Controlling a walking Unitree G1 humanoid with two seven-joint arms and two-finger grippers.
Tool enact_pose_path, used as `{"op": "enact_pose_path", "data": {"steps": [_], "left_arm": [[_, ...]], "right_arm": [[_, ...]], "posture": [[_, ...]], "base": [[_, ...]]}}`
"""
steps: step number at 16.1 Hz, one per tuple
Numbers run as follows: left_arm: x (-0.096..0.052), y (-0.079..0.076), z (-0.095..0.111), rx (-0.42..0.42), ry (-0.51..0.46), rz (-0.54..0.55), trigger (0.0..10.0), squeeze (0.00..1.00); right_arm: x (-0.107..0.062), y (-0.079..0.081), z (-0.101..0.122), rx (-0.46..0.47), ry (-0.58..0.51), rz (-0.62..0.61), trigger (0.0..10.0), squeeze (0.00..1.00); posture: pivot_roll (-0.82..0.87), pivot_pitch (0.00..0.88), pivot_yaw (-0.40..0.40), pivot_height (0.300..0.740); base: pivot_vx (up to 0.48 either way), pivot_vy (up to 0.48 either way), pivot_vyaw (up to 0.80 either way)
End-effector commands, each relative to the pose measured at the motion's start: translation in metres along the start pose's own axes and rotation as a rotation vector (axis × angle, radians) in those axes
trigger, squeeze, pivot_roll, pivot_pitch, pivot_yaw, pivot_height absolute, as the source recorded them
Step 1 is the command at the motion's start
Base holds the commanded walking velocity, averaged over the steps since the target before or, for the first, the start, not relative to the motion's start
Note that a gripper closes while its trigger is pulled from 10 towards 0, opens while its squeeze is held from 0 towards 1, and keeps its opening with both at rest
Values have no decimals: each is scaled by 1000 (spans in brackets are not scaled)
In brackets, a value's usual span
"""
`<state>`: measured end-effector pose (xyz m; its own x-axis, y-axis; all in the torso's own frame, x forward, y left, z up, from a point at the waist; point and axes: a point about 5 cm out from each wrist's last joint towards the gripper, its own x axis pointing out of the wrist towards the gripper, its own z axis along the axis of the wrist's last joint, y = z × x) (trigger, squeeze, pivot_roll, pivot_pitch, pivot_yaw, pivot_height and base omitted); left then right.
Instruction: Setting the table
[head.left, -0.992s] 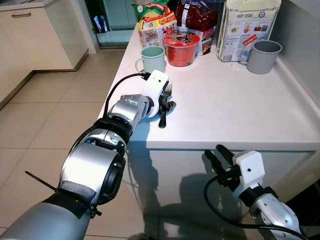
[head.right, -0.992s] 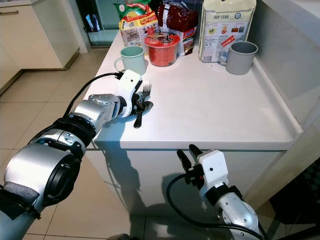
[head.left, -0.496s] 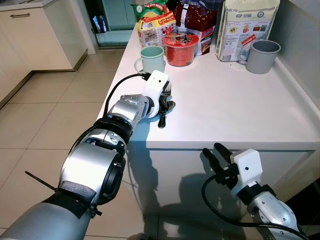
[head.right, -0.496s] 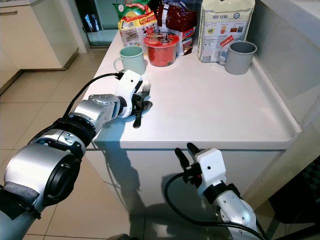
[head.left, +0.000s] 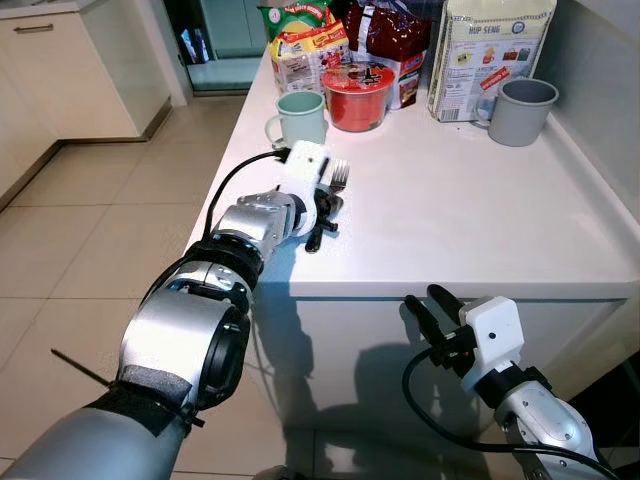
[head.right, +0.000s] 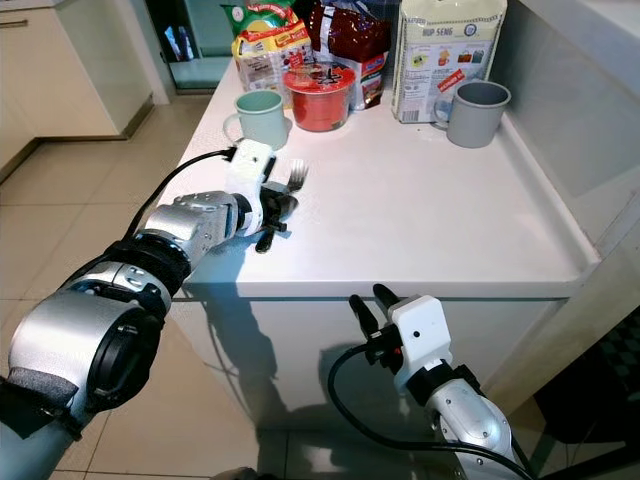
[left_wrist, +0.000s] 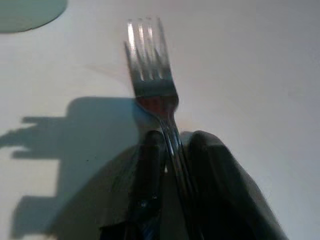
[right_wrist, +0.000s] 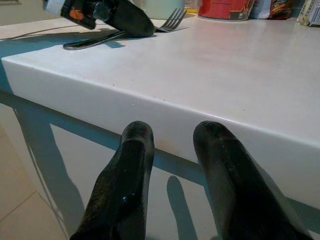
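Early in the job, by the look of it. White counter (head.left: 470, 200) mostly bare across the middle and the whole near edge, with no plate, no place setting laid out as far as the pictures show. At 12 o'clock on the counter, a tall pale bag (head.left: 487, 55) standing upright, with a dark red packet (head.left: 395, 40) and a yellow-green packet (head.left: 300, 50) bunched beside it toward 11 o'clock. Just in front of those, 3 vessels: grey mug (head.left: 522, 98) at 1 o'clock, red bowl (head.left: 360, 95) near 12 o'clock, pale green mug (head.left: 301, 117) at 11 o'clock, all upright and apart from one another. Reaching in from 8 o'clock, left gripper (left_wrist: 167, 150), black fingers (left_wrist: 147, 170) closed narrowly on the handle of the fork (left_wrist: 150, 65), tines pointing toward the far packets and lying low over the white top near the 9 o'clock edge; handle end poking out behind the grip toward the near edge. Cannot tell whether the tines touch the surface. Hanging below the counter's front lip at 5 o'clock, right gripper (right_wrist: 172, 170), fingers spread apart with nothing between them, idle. So: 1 fork in hand and close to being laid down, not yet let go. Left to do, in all likelihood: releasing the fork, then bringing the rest of a setting, since only mugs and a bowl stand ready at the back.
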<state>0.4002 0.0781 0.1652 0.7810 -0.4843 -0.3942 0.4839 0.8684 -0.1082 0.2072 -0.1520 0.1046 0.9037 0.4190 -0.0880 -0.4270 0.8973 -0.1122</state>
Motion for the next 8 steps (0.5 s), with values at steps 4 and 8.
{"op": "enact_pose_path", "data": {"steps": [4, 8], "left_arm": [[0, 0, 2, -122, -134, 30, 0, 0], [-6, -9, 26, -4, -308, 6, 0, 0]], "right_arm": [[4, -2, 1, -6, 0, 19, 10000, 0], [6, -1, 0, -10, 3, 30, 10000, 0]], "posture": [[-18, 10, 90, 740], [-10, 7, 86, 740]], "base": [[0, 0, 0], [0, 0, 0]]}}
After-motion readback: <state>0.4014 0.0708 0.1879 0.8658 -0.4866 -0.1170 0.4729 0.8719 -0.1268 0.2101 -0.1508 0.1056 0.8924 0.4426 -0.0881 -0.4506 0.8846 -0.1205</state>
